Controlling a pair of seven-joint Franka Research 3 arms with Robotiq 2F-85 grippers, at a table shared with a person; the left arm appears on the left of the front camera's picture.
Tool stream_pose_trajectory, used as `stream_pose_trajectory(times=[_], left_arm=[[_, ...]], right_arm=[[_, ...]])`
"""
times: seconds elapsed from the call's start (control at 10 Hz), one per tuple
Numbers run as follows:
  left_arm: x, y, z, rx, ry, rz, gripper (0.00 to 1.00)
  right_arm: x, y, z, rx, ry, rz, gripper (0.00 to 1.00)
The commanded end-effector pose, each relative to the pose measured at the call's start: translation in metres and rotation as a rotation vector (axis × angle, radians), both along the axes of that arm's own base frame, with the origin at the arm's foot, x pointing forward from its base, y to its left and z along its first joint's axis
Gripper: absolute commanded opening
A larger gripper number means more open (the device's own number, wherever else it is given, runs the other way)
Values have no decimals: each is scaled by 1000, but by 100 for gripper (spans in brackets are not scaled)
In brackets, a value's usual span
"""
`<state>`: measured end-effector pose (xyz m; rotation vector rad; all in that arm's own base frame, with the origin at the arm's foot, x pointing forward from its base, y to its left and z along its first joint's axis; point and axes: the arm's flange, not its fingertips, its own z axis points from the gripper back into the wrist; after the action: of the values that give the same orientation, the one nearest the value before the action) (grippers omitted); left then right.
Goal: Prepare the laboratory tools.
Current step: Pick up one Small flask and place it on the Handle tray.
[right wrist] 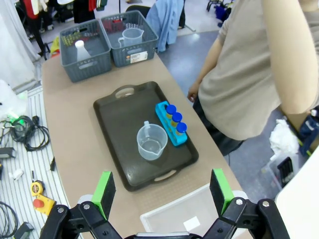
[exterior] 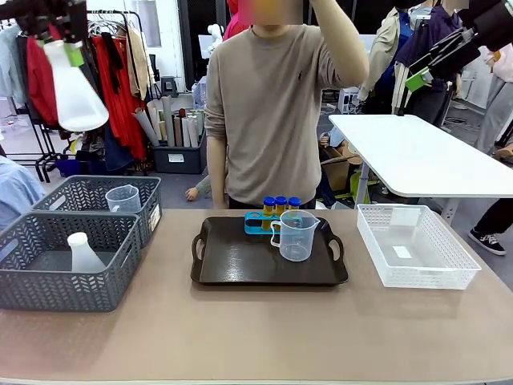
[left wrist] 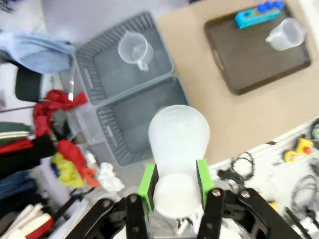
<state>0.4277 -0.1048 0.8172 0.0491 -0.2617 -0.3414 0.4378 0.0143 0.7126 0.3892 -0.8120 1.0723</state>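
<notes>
- At the far left, the left claw hangs high over the table's end. Its green pads pinch a flask, which is white, translucent and cone-shaped, with its wide base down, well above the baskets.
- Below it, two grey mesh baskets sit touching. The near basket holds a second flask, standing upright. The far basket holds a clear, handled beaker.
- In the middle lies a dark tray, its near half bare.
- A blue rack stands along the tray's far edge, with three yellow-filled, blue-capped tubes upright in it.
- A second beaker, clear and empty, stands just in front of the rack and hides part of it.
- A person stands at the far edge behind the tray, one arm raised.
- Right of the tray and apart from it sits a white basket, with a white slip on its floor.
- High at the right, the right claw is spread wide and holds nothing.
</notes>
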Motion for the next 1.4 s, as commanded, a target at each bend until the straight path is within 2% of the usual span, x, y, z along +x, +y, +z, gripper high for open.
stream_pose_trajectory(times=[0.0, 0.2, 0.7, 0.8, 1.2, 1.3], left_arm=[[18, -17, 23, 47, -13, -65, 0], [33, -42, 23, 49, 0, -130, 0], [61, -95, -4, 45, 51, -265, 0], [50, -89, -16, 20, 32, -215, 0], [55, -94, -19, 19, 38, -232, 0], [71, -111, -44, 52, 96, -367, 0]], right_arm=[[0, 1, 2, 8, -5, 7, 100], [0, 1, 2, 8, -5, 7, 100], [0, 1, 2, 8, -5, 7, 100], [0, 1, 2, 8, -5, 7, 100], [0, 1, 2, 8, -5, 7, 100], [0, 1, 2, 8, -5, 7, 100]])
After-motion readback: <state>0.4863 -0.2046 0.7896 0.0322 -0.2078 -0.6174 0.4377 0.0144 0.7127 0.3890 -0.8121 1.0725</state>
